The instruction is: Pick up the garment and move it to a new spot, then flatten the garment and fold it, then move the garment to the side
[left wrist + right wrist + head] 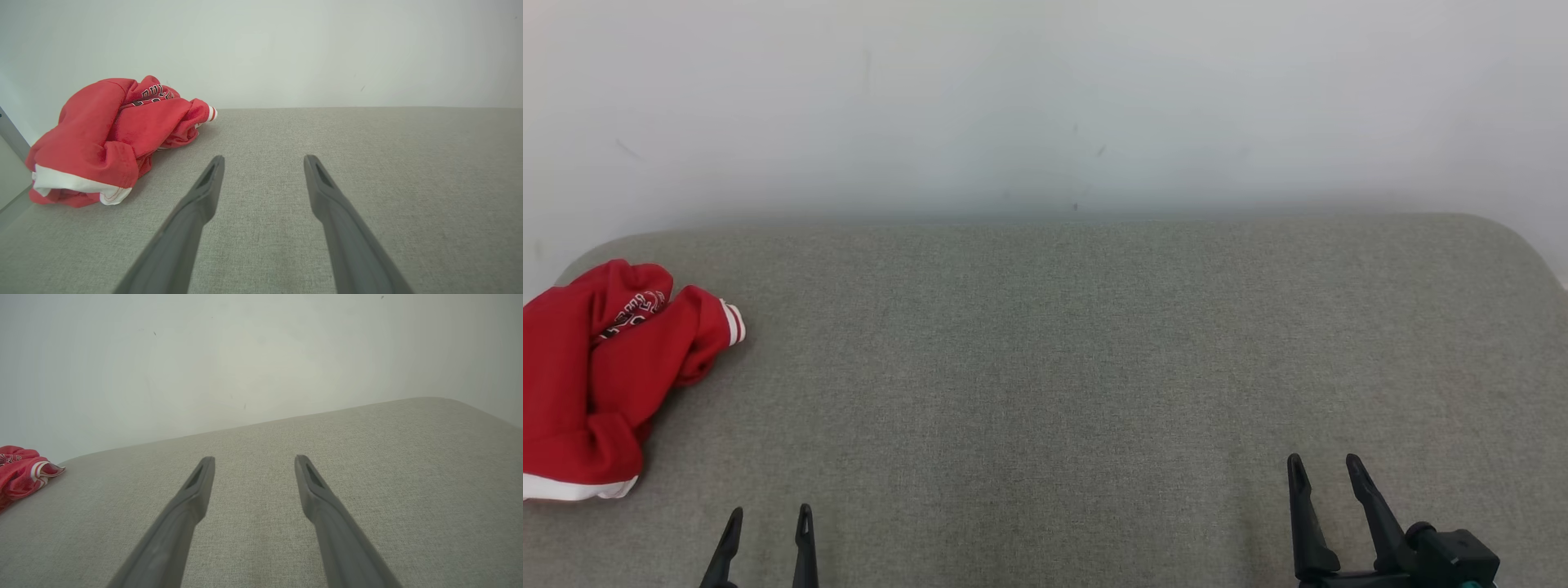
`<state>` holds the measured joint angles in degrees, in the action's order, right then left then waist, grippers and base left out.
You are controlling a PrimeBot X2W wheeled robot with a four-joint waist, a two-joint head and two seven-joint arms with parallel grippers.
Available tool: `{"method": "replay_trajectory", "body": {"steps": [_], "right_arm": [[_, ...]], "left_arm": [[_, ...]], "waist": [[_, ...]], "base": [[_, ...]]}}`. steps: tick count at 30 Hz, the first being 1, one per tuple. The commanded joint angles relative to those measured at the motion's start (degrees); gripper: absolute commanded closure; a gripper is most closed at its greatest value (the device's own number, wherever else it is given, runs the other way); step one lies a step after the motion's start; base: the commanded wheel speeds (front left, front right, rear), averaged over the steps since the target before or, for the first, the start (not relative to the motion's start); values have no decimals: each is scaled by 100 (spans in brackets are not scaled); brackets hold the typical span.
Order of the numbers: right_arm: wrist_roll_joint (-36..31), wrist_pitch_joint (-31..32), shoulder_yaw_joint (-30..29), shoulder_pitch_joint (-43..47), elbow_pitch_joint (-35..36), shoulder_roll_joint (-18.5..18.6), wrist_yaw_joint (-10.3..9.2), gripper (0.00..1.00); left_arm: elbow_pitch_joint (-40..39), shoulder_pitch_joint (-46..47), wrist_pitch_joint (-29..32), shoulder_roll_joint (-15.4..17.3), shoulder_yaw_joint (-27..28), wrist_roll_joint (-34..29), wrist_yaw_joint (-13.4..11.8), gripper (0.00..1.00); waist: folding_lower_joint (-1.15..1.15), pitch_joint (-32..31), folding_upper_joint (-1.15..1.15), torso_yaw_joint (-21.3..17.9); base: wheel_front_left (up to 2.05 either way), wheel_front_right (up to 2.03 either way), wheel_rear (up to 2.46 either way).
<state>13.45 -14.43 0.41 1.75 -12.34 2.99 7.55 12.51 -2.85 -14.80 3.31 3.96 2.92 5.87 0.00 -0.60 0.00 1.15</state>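
The garment (600, 371) is a red top with white trim and dark lettering, lying crumpled at the far left of the grey fabric surface (1054, 351). It appears bunched up at the upper left in the left wrist view as the garment (110, 134), and a corner of the garment (22, 473) peeks in at the left edge of the right wrist view. My left gripper (769, 516) stands open at the lower left, a little to the right of and nearer than the garment, holding nothing. At the lower right my right gripper (1325, 465) is open and empty, far from the cloth.
A plain pale wall (1045, 106) rises behind the surface's far edge. The surface has rounded far corners (1515, 237) and drops off at its left side beside the garment. Bare grey fabric stretches between and beyond the two grippers.
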Motion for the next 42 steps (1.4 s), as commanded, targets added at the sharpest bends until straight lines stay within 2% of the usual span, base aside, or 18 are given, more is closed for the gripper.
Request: {"method": "replay_trajectory", "body": {"steps": [1,42], "right_arm": [[-111,-61,27,83,25,-18,-12,0],[-49,-89,-162,115,-63,-19,-12,0]], "left_arm": [[-33,-84,-32,9,47,-116,-25,0],[30,-106,-38,-46,118,-42,-42,0]], "waist": [[0,-1,0,2],[0,53,0,-13]], "base": [[0,0,0],[0,0,0]]}}
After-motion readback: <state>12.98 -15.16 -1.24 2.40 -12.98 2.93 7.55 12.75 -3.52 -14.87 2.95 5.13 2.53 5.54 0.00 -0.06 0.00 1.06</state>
